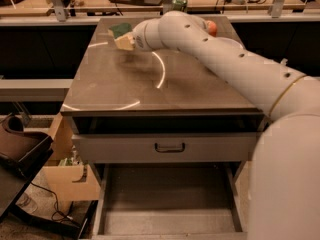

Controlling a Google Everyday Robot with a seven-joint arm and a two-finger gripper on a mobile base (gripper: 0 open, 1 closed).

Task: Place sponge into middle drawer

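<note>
The sponge (120, 34), dark green on top and pale yellow below, is at the tip of my gripper (128, 39) over the back left of the table top (125, 84). It hangs slightly above the surface, with a blurred shadow under it. The gripper is shut on the sponge, and my white arm reaches to it from the right. The middle drawer (170, 219) stands pulled out below the table's front, a wide grey box with a bare flat floor.
A closed drawer front with a dark loop handle (170, 147) sits above the open drawer. An orange-red apple (212, 28) peeks out behind my arm, and a green can (179, 3) stands at the back edge. A cardboard box (65, 169) and a dark object (20, 144) are at the left.
</note>
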